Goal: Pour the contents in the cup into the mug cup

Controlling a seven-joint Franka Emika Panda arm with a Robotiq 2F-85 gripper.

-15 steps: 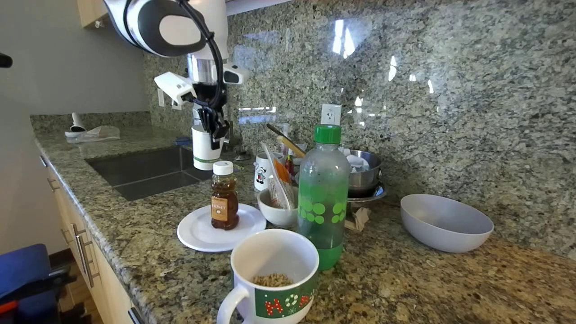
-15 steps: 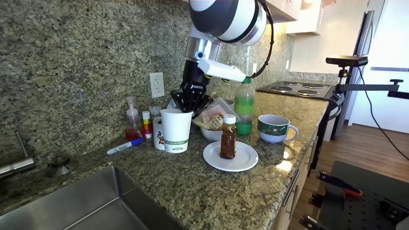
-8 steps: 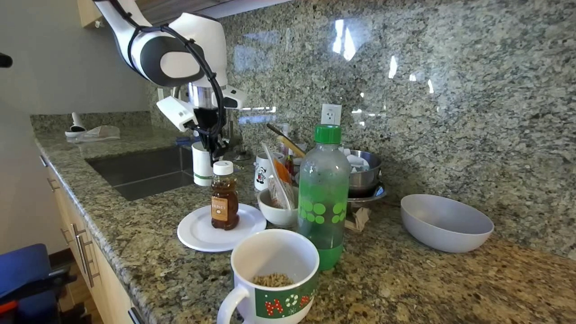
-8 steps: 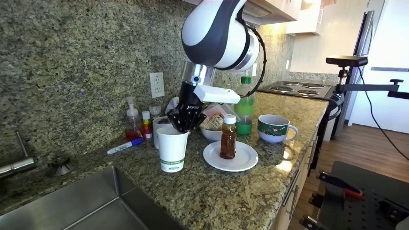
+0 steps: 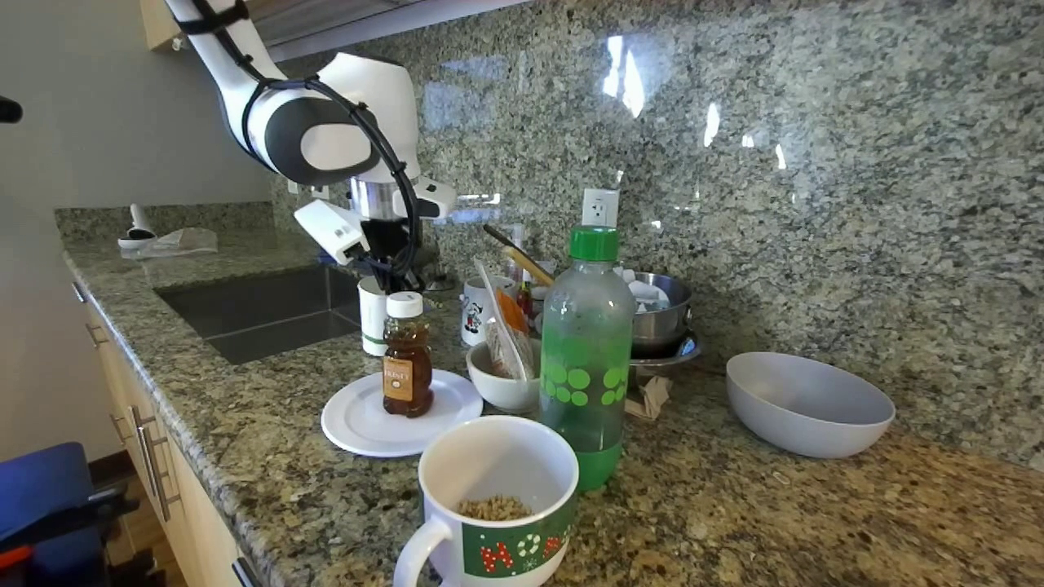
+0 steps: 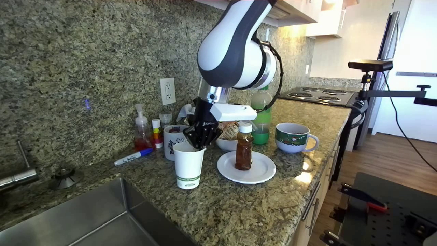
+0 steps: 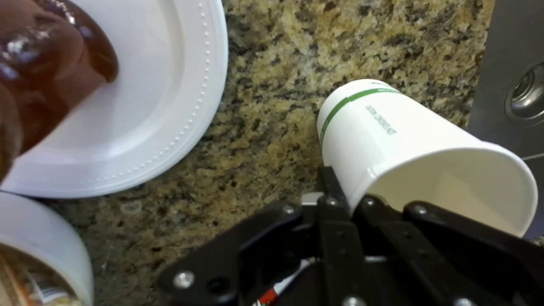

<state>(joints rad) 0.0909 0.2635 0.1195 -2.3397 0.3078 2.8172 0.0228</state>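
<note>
White glare streaks the backsplash (image 5: 734,204).

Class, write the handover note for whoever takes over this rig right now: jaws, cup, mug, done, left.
Gripper: jaws shut on the rim wall of the white paper cup.
Cup: upright between sink and plate; can't tell if it touches the counter.
Mug cup: upright on the counter by the green bottle, grains inside.
Done: pouring, apparently; no grains show in the cup, its bottom hidden.
Left: probably set the cup down, release, back off.
</note>
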